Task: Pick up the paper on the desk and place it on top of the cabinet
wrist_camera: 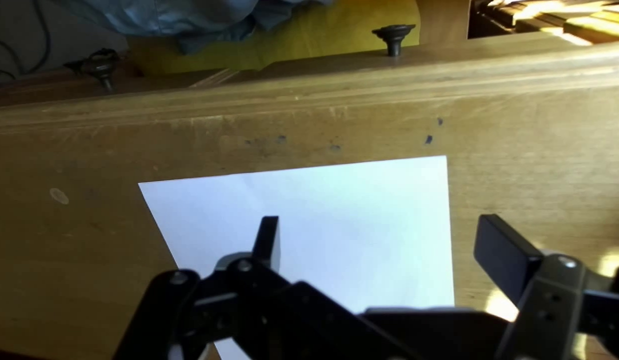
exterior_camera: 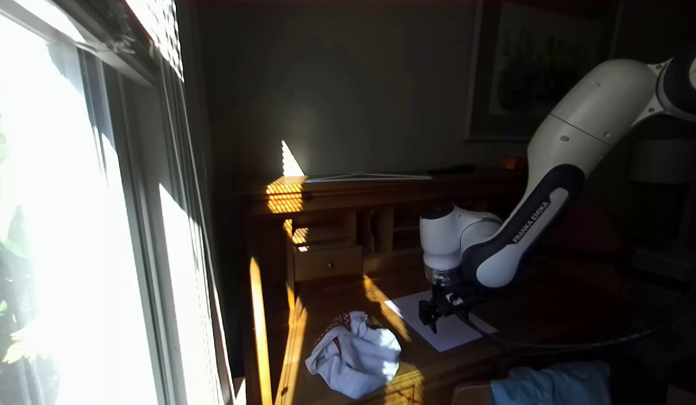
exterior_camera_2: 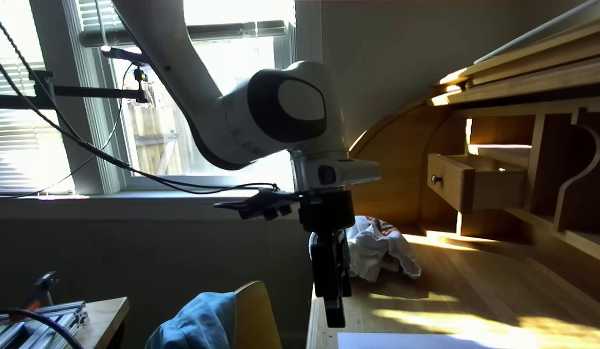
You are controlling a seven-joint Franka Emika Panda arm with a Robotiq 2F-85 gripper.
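Observation:
A white sheet of paper [exterior_camera: 453,336] lies flat on the wooden desk [exterior_camera: 331,295]. It shows at the bottom edge of an exterior view [exterior_camera_2: 402,341] and in the middle of the wrist view [wrist_camera: 359,220]. My gripper [wrist_camera: 380,235] is open with nothing between its fingers. In the wrist view one finger is over the paper and the other is past its side edge, over bare wood. In both exterior views the gripper [exterior_camera: 430,320] points down above the desk; it also shows here [exterior_camera_2: 335,310]. The wooden cabinet [exterior_camera_2: 537,58] rises at the desk's back, its top high above the paper.
A crumpled white cloth [exterior_camera: 356,354] lies on the desk beside the paper. A small drawer [exterior_camera_2: 448,186] stands pulled out below the cabinet top. A thin white object [exterior_camera: 370,177] lies on that top. A chair with blue cloth [exterior_camera_2: 198,322] stands at the desk's front.

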